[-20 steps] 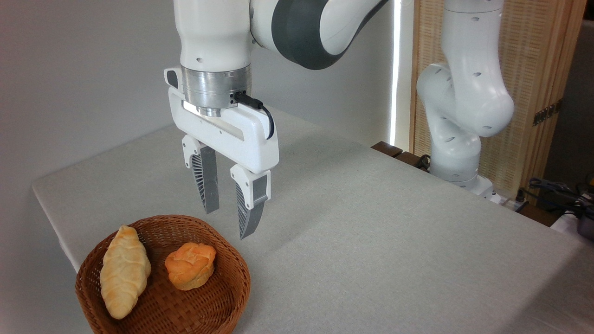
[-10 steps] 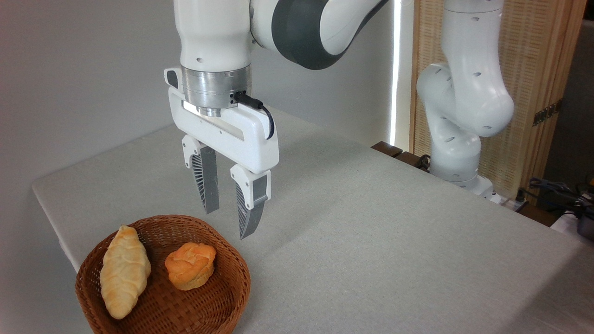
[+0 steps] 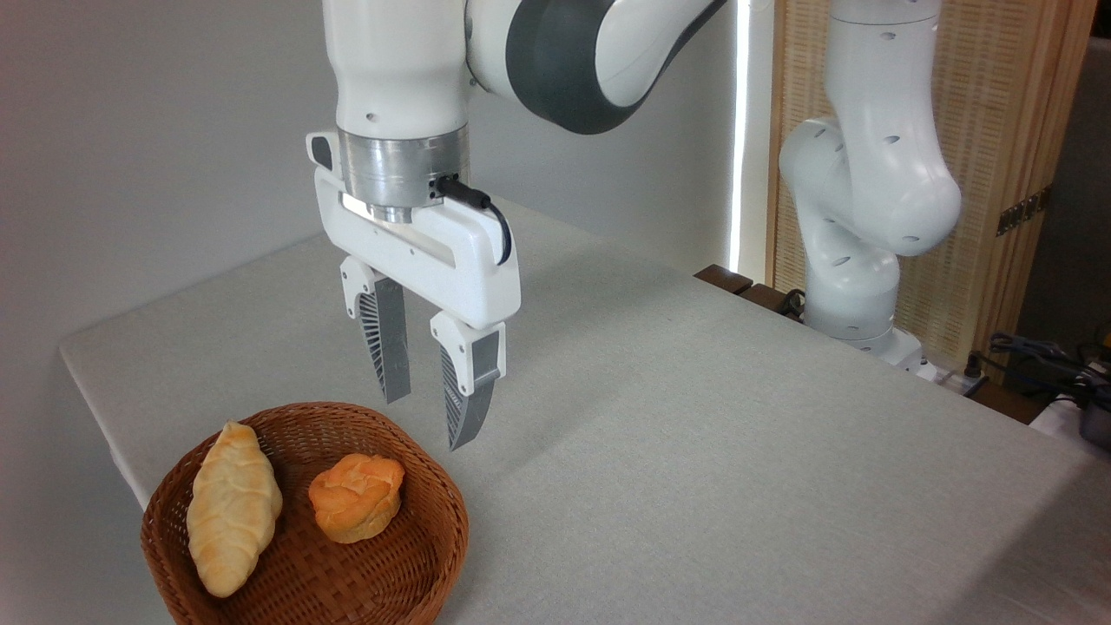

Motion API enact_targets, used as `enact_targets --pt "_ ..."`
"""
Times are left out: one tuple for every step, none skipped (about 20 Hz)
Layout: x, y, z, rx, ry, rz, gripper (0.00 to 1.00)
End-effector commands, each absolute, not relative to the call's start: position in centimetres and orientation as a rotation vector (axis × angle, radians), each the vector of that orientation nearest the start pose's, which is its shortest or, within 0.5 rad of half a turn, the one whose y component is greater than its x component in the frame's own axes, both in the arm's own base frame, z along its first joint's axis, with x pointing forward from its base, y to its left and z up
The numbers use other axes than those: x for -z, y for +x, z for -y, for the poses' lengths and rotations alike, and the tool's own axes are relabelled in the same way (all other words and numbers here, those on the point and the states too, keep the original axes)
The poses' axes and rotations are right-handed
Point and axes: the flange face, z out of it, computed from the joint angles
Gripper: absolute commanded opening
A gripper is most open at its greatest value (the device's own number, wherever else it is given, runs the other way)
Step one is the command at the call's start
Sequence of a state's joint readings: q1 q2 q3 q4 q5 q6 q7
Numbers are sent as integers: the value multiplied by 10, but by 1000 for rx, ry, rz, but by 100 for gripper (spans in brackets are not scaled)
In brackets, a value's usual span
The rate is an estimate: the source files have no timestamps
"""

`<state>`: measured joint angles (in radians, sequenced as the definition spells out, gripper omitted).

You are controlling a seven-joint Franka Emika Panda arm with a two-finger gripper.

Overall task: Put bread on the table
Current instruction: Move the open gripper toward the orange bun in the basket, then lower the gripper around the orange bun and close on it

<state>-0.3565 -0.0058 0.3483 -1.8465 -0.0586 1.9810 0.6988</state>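
My gripper (image 3: 423,423) hung in the air above the back rim of the wicker basket (image 3: 434,555), pointing straight down, touching nothing. My two ribbed fingers (image 3: 384,347) stood apart with a clear gap between them, and nothing was held in that gap. The bread (image 3: 357,496), a small orange-golden bun, lay in the basket below my fingertips and a little to their left, nearer the camera. Further left of it, also in the basket, lay the pale braided loaf (image 3: 233,519), just beside the bun but not touching it. The table (image 3: 694,434), covered in light grey cloth, stretched out bare to the right of my fingers and behind them.
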Motion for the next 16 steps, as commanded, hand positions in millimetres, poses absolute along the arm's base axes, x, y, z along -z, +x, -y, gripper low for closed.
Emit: enact_targets --pt "-521 588 23 306 -2916 -1092 100" --pt "-518 590 27 338 -2924 -1090 100" --pt "-514 591 30 364 -2945 -1082 100" --pt "-510 595 32 395 -2963 -1066 100" --pt "-506 597 33 404 -2968 -1062 100" --pt "-502 600 40 419 -2964 -1070 100" --pt "-497 602 45 411 -2960 -1080 100" --pt "-492 603 47 404 -2961 -1081 100" --pt "-485 606 51 400 -2955 -1088 100" --pt "-483 608 57 415 -2944 -1095 100" --pt "-478 610 59 412 -2941 -1098 100" --pt "-475 611 59 405 -2941 -1101 100" --pt "-471 612 60 396 -2943 -1100 100" --pt "-465 613 62 384 -2947 -1104 100" --pt "-460 614 64 379 -2952 -1106 100" --pt "-458 614 73 380 -2951 -1122 100"
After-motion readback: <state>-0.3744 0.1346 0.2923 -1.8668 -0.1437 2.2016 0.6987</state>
